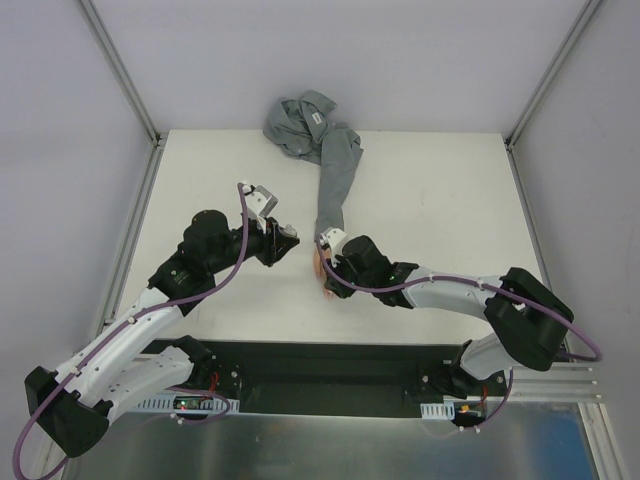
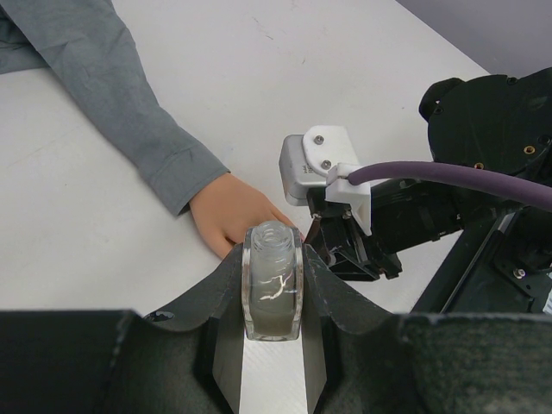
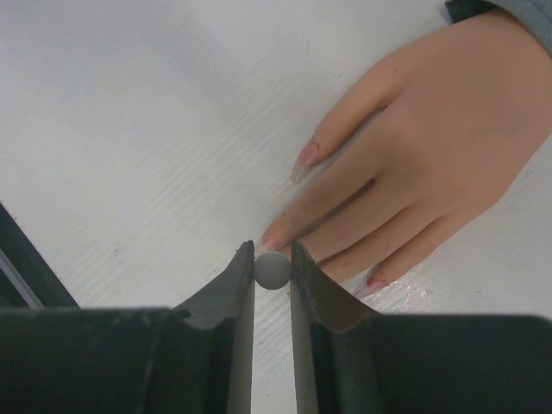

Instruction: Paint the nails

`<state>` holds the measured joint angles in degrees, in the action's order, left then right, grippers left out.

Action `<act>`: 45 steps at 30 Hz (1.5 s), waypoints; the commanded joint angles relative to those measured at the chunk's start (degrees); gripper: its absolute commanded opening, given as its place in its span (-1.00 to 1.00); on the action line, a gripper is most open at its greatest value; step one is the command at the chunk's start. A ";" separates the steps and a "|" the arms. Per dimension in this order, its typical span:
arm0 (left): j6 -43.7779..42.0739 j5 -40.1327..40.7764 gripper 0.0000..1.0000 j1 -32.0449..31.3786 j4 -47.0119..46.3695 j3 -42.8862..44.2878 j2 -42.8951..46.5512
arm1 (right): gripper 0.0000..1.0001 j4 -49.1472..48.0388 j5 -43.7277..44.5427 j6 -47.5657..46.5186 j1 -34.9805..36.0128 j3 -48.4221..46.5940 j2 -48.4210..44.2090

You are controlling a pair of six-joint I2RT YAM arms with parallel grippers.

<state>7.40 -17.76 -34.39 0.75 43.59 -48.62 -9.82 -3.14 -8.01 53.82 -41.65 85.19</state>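
The peach mannequin hand (image 3: 440, 147) lies palm down on the white table, its grey sleeve (image 1: 335, 180) running to the back. Its nails show in the right wrist view: one pinkish (image 3: 307, 155), one by my fingertips (image 3: 269, 242), one with red on it (image 3: 376, 282). My right gripper (image 3: 272, 256) is shut on a small grey round brush cap (image 3: 272, 271), seen end-on, just before the fingertips. My left gripper (image 2: 273, 252) is shut on a small clear bottle (image 2: 273, 289) with its open threaded neck towards the hand (image 2: 233, 211). In the top view only the right (image 1: 328, 268) gripper is at the hand; the left is held off to the left of it.
The rest of the grey shirt (image 1: 300, 120) is bunched at the table's back edge. The right wrist's camera mount (image 2: 321, 164) sits close in front of the left gripper. White walls enclose the table; a black rail (image 1: 320, 375) runs along the near edge.
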 commanded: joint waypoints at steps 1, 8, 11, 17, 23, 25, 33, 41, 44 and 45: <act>-0.63 -1.40 -1.00 0.64 -2.86 2.02 0.54 | -0.99 -0.90 -1.78 0.72 -0.12 -0.36 -1.43; -0.63 -1.58 -1.00 0.64 -2.86 2.11 0.46 | -0.99 -0.28 -0.12 0.89 0.23 -0.72 -1.16; -0.54 -1.66 -1.00 0.64 -2.86 2.11 0.19 | -0.99 -0.81 0.76 0.80 -0.30 -0.37 -1.60; -0.63 -1.49 -1.00 0.64 -2.95 2.11 0.19 | -0.99 -1.69 -0.02 0.63 -1.09 -0.01 -1.78; -0.63 -1.67 -1.00 0.64 -2.95 2.11 0.19 | -0.99 -2.04 0.06 0.72 -1.09 0.52 -2.22; -0.54 -1.58 -1.00 0.64 -2.95 2.11 0.19 | -0.99 -1.78 -0.99 0.98 -1.18 0.52 -1.96; -0.63 -1.58 -1.00 0.64 -2.95 2.02 0.72 | -0.99 -0.90 -2.93 1.68 -0.56 0.51 -1.78; -0.54 -1.67 -1.00 0.64 -2.95 2.11 0.37 | -0.99 -0.63 -2.23 1.95 -0.47 0.07 -1.16; -0.54 -1.84 -1.00 0.64 -2.95 2.11 0.28 | -0.99 -2.30 0.23 2.47 -0.56 1.30 -1.86; -0.54 -1.93 -1.00 0.64 -2.95 2.11 0.19 | -0.99 -2.83 1.28 2.56 -0.65 1.65 -2.56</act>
<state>7.40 -18.06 -34.39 0.75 43.59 -48.62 -9.82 -4.71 -6.59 53.12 -41.32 85.12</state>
